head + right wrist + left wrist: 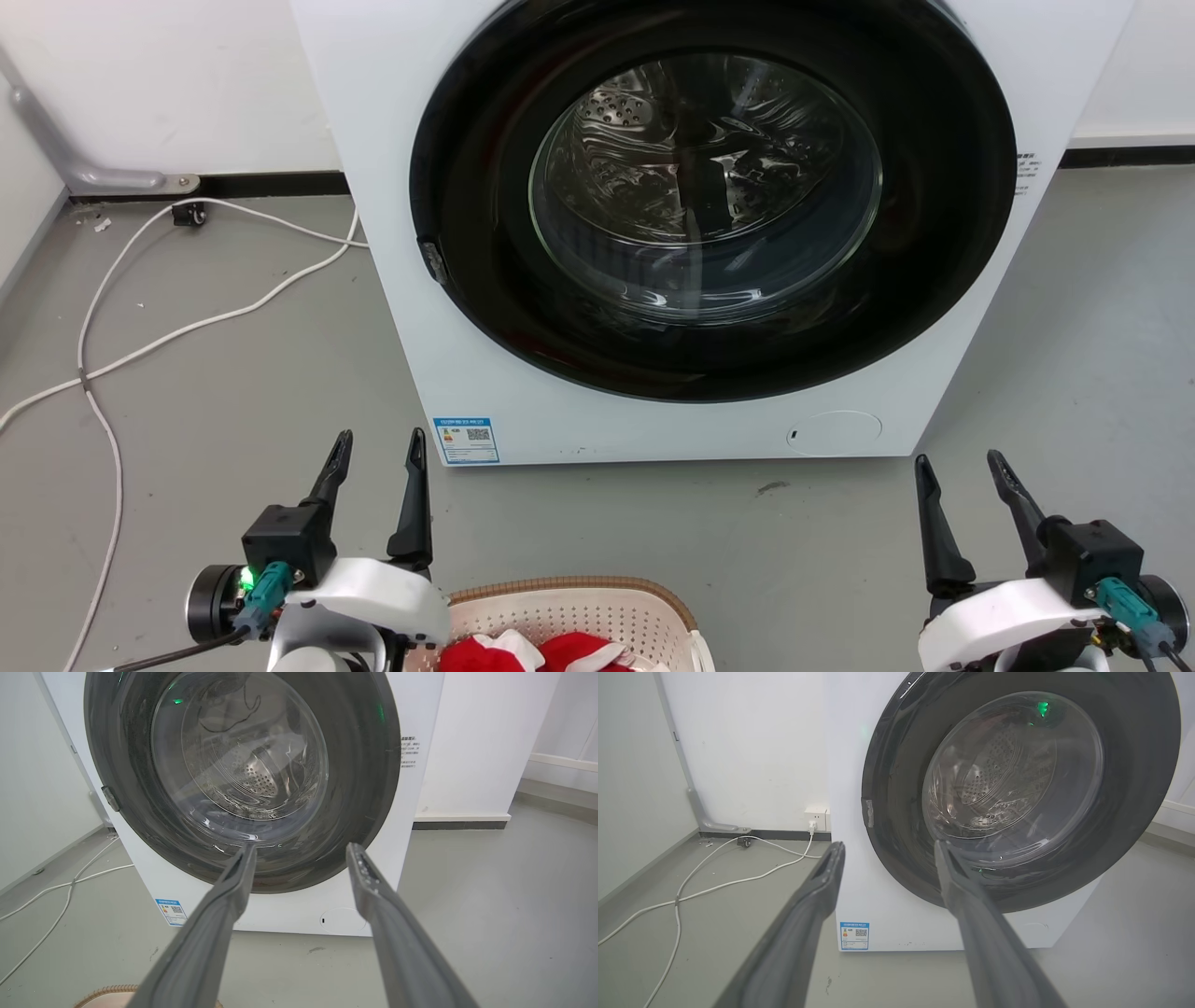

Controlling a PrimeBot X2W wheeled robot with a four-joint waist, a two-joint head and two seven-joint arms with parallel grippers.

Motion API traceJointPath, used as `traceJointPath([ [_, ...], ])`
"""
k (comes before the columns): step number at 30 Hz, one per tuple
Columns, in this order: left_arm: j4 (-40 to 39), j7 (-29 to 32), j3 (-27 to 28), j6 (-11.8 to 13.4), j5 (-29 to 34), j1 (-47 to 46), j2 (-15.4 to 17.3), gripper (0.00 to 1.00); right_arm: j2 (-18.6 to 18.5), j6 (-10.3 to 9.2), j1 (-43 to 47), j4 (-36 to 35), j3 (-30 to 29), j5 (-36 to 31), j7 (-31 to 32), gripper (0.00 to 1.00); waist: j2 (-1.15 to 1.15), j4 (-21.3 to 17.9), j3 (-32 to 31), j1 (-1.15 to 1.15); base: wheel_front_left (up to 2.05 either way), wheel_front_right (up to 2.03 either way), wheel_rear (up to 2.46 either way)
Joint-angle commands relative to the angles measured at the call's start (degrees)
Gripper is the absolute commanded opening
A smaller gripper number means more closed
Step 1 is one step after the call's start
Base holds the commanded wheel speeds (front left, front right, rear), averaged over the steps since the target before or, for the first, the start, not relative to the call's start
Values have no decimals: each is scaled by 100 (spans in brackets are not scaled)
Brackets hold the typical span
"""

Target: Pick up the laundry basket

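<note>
approach step: your left gripper (379, 439) and right gripper (959, 459) hang released and empty, the laundry basket (569, 584) near, between them (red cloth (574, 651) inside); next, lower both to its rim.

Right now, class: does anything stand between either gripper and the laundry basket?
Nothing visible does. The laundry basket sits beside the wrist of the left gripper; only floor separates it from the right gripper. Both are open.

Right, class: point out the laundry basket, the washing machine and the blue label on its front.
laundry basket (579, 616), head view, on its perforated inner wall.
washing machine (705, 187), head view, on the door glass.
blue label (466, 441), head view, on the sticker's middle.
</note>
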Motion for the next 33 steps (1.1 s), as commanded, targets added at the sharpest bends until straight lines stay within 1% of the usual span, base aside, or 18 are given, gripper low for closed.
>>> traceJointPath([
  [1,-2,-52,-25,41,151,-68,28,100,16,-2,-33,10,20,-106,-60,100,0,-5,-3,0,0,0,0],
  [21,131,-252,21,7,717,-53,-35,100,19,-2,-35,176,50,-439,-259,100,0,-24,-5,0,0,0,0],
  [33,179,-241,95,-36,633,-71,-75,100,20,-2,-60,200,6,-328,-254,100,0,-16,11,0,0,0,0],
])
